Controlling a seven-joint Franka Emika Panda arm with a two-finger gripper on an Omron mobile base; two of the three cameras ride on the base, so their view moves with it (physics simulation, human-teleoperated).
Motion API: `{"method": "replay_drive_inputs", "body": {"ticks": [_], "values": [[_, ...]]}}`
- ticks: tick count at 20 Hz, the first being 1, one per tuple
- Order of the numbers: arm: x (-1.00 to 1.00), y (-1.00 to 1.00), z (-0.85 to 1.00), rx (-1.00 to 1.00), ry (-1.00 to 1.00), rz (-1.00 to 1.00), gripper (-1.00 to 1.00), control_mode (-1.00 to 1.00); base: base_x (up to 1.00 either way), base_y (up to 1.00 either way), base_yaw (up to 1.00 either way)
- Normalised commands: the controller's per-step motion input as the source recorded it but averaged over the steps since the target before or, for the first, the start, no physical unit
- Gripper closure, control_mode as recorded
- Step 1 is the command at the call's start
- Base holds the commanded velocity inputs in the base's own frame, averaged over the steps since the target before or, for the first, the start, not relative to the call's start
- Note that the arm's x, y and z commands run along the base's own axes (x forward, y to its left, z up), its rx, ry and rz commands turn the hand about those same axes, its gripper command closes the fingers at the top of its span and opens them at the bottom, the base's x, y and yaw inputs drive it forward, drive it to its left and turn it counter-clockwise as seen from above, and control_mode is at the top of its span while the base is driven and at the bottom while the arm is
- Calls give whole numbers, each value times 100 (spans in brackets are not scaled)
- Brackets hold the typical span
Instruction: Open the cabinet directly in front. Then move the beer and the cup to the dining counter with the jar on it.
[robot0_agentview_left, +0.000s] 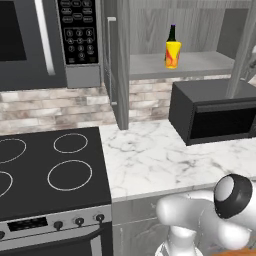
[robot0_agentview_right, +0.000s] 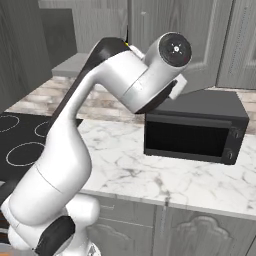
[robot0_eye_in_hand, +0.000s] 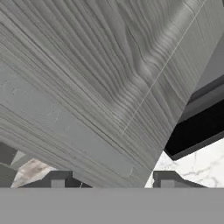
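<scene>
Cooktop (robot0_agentview_left: 50, 170): black, four rings, far left of the worktop, no part in the task. Over-range microwave (robot0_agentview_left: 45, 40): above it, also uninvolved. Cabinet (robot0_agentview_left: 200, 30): grey wood-grain, both doors swung out, the left door (robot0_agentview_left: 120, 65) seen edge-on with its bar handle, the right door (robot0_agentview_right: 200, 45) standing open above the countertop oven; the opening step reads as done. Shelf (robot0_agentview_left: 200, 64): bare grey board inside the cabinet, carrying both items. Beer (robot0_agentview_left: 172, 33): dark bottle, upright, long axis vertical, at the left part of the shelf and directly behind the cup, so only its neck and shoulder show above it. Cup (robot0_agentview_left: 173, 54): yellow with a flame mark, upright, nearer to the robot than the beer and touching or nearly touching it. Countertop oven (robot0_agentview_right: 192, 132): black box on the marble worktop (robot0_agentview_left: 150, 160), right of centre, beneath the shelf. Gripper (robot0_eye_in_hand: 109, 179): fingers spread apart, nothing between them, facing a grey wood-grain door panel close by, with the black oven and marble at the right of the hand view. Governing relation: the cup and beer lie left of and deeper than that panel, so the hand must likely swing left and reach in; the cup comes first to the fingers.
</scene>
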Motion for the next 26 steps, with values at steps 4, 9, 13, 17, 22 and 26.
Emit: {"method": "replay_drive_inputs", "body": {"ticks": [4, 9, 13, 17, 22, 26], "values": [[-100, -4, -68, 4, -21, 6, -100, -100, 0, 0, 0], [-100, 11, -83, 11, -42, 20, -100, -100, 0, 0, 0], [-85, 76, 0, 1, -46, 20, -100, -100, 0, 0, 0], [-39, 98, 60, -16, -30, 1, -100, -100, 0, 0, 0], [-11, 100, 60, -54, -3, -3, -100, -100, 0, 0, 0], [-4, 96, 18, -57, 1, -13, -100, -100, 0, 0, 0]]}}
